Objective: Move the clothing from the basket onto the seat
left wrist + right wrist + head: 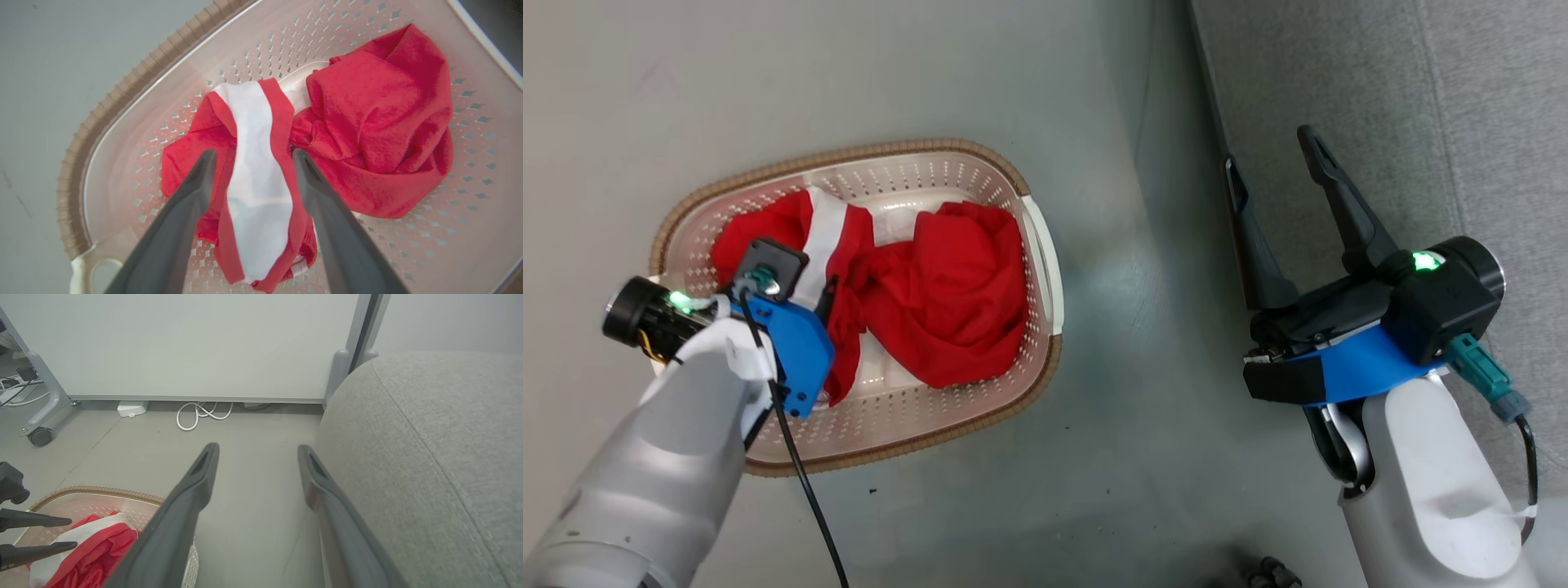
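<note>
Red fabric fills the basket [866, 155], which stands on the grey floor [1160, 408]. 2 garments lie inside it, pressed against each other. The striped garment [259, 183], red with a broad white band, lies in the half of the basket on the robot's left. The plain red garment [380, 134] is bunched in the half on the robot's right.

The left claw [254, 153] hangs over the basket with its 2 dark fingers spread wide. 1 finger stands on each side of the white band. Whether the tips touch the cloth cannot be told, and nothing is gripped.

The light grey seat [1339, 82] lies to the robot's right of the basket, with a strip of bare floor between them. The right claw [1270, 149] is outside the basket on that side, at the seat's near edge. Its fingers are wide apart and hold nothing.

Beyond the basket stands a pale panel [204, 343] on a grey frame with a castor [39, 437]. A looped white cable [200, 414] and a small white box [131, 408] lie on the floor at the panel's foot, well apart from the basket.
</note>
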Available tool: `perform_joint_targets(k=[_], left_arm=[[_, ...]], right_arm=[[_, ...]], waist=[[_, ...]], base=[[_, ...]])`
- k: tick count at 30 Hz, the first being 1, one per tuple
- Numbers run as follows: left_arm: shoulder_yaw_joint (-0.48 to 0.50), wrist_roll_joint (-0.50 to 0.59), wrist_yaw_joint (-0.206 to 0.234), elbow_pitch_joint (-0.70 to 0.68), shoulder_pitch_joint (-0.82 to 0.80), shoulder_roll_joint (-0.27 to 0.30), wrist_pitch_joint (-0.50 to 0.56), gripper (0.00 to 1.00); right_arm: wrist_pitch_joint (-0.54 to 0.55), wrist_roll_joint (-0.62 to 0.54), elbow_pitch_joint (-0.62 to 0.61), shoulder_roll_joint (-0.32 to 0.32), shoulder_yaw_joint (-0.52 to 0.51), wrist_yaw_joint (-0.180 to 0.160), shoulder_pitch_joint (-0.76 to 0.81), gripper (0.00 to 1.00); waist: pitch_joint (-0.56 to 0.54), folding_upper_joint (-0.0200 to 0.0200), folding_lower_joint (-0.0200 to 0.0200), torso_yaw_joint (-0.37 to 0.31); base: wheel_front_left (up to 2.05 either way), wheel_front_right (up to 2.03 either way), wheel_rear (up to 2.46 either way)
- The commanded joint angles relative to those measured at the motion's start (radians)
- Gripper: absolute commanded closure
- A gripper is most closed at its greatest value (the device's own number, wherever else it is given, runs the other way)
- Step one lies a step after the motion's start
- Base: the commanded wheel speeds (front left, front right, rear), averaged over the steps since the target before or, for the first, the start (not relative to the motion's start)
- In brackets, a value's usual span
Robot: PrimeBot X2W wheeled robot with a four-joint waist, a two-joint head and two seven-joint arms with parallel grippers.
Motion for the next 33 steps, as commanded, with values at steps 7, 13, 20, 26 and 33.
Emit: perform_joint_targets(k=[7, 13, 20, 26, 33], left_arm=[[-0.062, -0.065, -0.001, 0.021, -0.071, 0.016, 0.048, 0.0], [-0.122, -0.11, -0.001, 0.019, -0.099, 0.013, 0.086, 0.0], [-0.187, -0.15, -0.001, 0.022, -0.11, 0.007, 0.1, 1.0], [-0.225, -0.202, -0.001, 0.002, -0.103, -0.004, 0.075, 1.0], [-0.285, -0.251, -0.001, -0.036, -0.088, -0.033, -0.002, 1.0]], right_arm=[[-0.004, -0.007, -0.024, -0.003, -0.004, 0.0, -0.037, 0.0], [-0.004, -0.012, -0.034, -0.003, -0.006, 0.0, -0.044, 0.0], [-0.004, -0.01, -0.032, -0.003, -0.009, 0.0, -0.049, 0.0], [-0.004, -0.01, -0.022, -0.003, -0.014, 0.0, -0.041, 0.0], [-0.004, -0.016, -0.011, -0.015, -0.022, 0.0, -0.023, 0.0]], waist=[[0.069, 0.0, -0.0001, 0.005], [0.097, 0.0, -0.0001, 0.005], [0.103, 0.0, -0.0001, 0.005], [0.077, 0.0, -0.0001, 0.014], [0.014, 0.0, -0.0001, 0.045]], base=[[0.0, 0.0, 0.0], [0.0, 0.0, 0.0], [0.0, 0.0, 0.0], [0.0, 0.0, 0.0], [0.0, 0.0, 0.0]])
